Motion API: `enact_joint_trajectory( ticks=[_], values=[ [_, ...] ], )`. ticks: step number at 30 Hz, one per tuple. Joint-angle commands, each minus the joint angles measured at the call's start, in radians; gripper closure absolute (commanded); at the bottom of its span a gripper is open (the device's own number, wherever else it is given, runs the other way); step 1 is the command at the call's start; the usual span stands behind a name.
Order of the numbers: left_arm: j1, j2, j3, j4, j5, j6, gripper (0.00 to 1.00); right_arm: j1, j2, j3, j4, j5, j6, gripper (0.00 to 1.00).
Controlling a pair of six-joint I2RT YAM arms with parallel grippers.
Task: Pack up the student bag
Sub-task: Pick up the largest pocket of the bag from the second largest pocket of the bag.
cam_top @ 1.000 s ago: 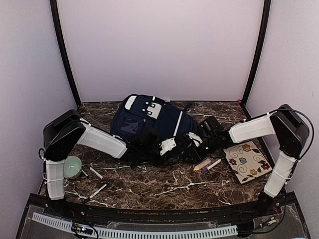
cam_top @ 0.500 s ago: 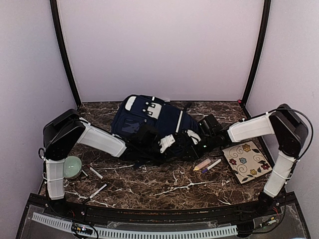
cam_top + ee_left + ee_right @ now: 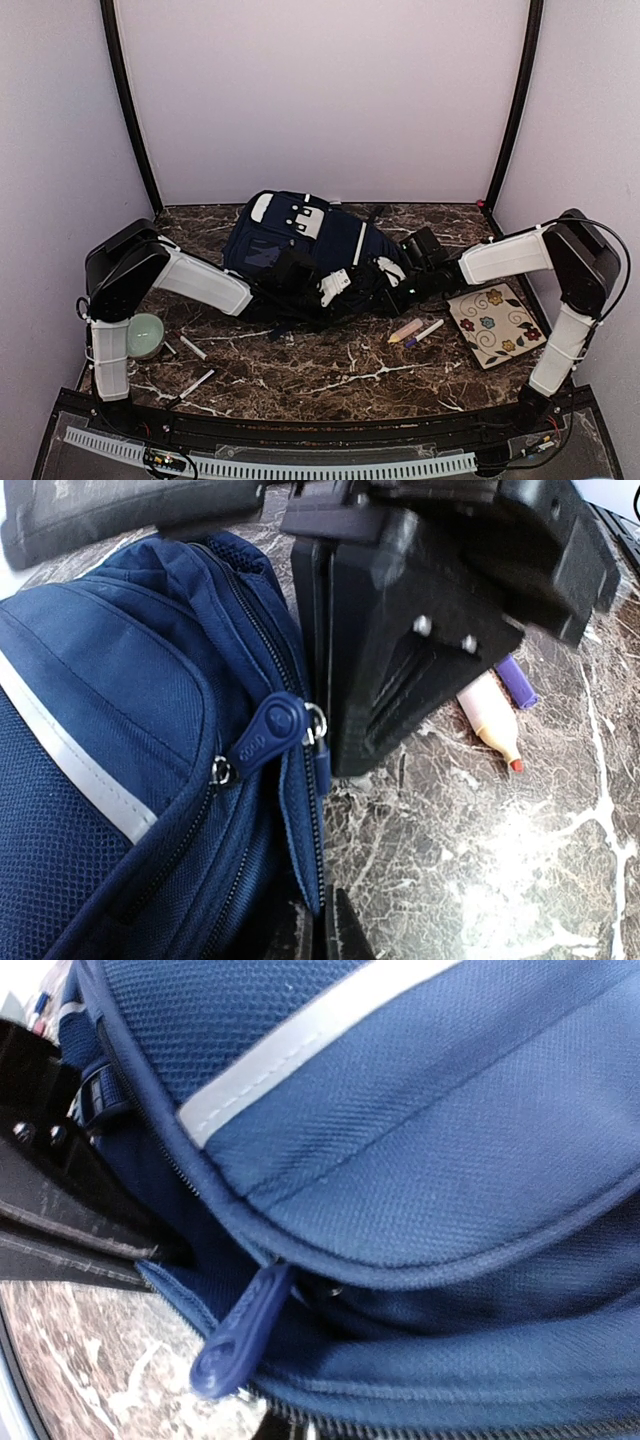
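Observation:
The student bag (image 3: 300, 240), navy with white trim, lies on its side at the back middle of the marble table (image 3: 330, 375). My left gripper (image 3: 322, 927) is shut on the bag's zipper edge, just below a blue zipper pull (image 3: 265, 735). From the right, my right gripper (image 3: 388, 272) presses against the same opening, and its black body looms over the zipper in the left wrist view. In the right wrist view, bag fabric fills the frame around a blue zipper pull (image 3: 240, 1335). The right jaws appear closed on the zipper edge at the bottom of that view.
A floral notebook (image 3: 495, 325) lies at the right. A peach marker (image 3: 405, 330) and a white pen (image 3: 428, 330) lie beside it. A green round object (image 3: 145, 335) and two white pens (image 3: 192, 347) (image 3: 195, 382) lie at the left.
The right gripper has closed on the bag's edge. Both grippers and the bag's front edge have shifted slightly toward the back.

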Motion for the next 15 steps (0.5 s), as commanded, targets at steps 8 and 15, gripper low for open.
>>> enact_joint_trajectory(
  ticks=[8, 15],
  values=[
    [-0.02, -0.084, -0.048, -0.004, -0.028, 0.05, 0.99, -0.055, -0.196, -0.026, -0.144, -0.035, -0.135, 1.0],
    [-0.011, -0.092, -0.036, 0.05, 0.055, -0.063, 1.0, -0.067, -0.18, -0.026, -0.111, -0.094, -0.109, 0.89]
  ],
)
